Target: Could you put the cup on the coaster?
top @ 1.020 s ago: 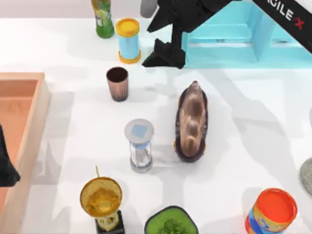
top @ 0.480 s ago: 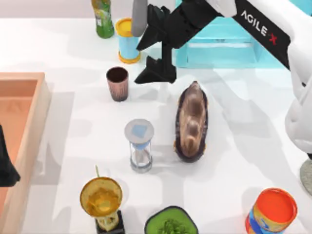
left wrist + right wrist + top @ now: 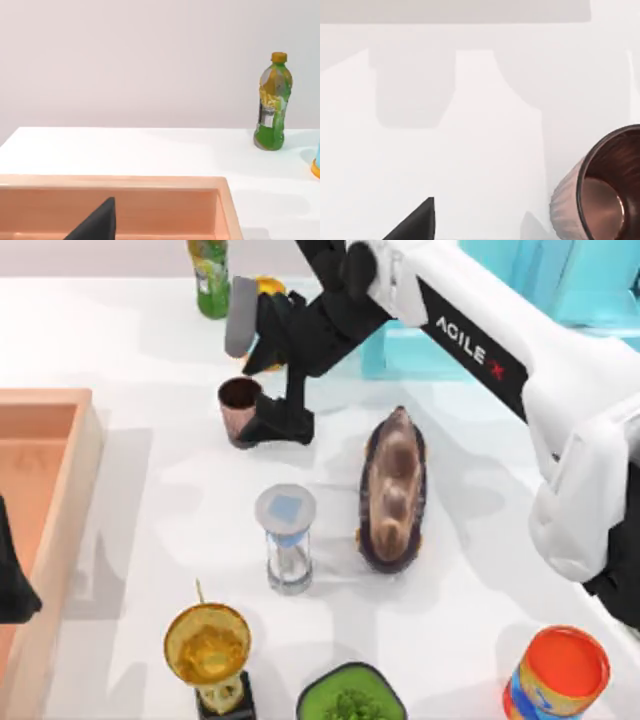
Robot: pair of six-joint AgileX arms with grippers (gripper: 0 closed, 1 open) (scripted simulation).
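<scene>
Cup: a coppery-brown ribbed tumbler with a dark maroon inside, upright on the white table toward the far left-centre of the top view. In the right wrist view the cup sits at the frame's edge, its open mouth and ribbed wall visible.

Right gripper: reaching in from the right on a long white arm, it lies just beside the cup on the cup's right. Its dark fingers stand spread, one low by the cup's base and one higher behind it; nothing is held, and contact with the cup cannot be told.

Behind the gripper, a light-blue cylinder with yellow ends is largely covered by the arm. A green bottle stands at the far edge of the table; the same bottle appears upright in the left wrist view.

Nearer the camera than the cup: an hourglass, and to its right a brown hedgehog-like figure. Along the near edge stand a gold trophy goblet, a green bowl and an orange-lidded can.

A wooden tray occupies the table's left side. The left gripper is parked over it; whether its fingers are apart cannot be told.
</scene>
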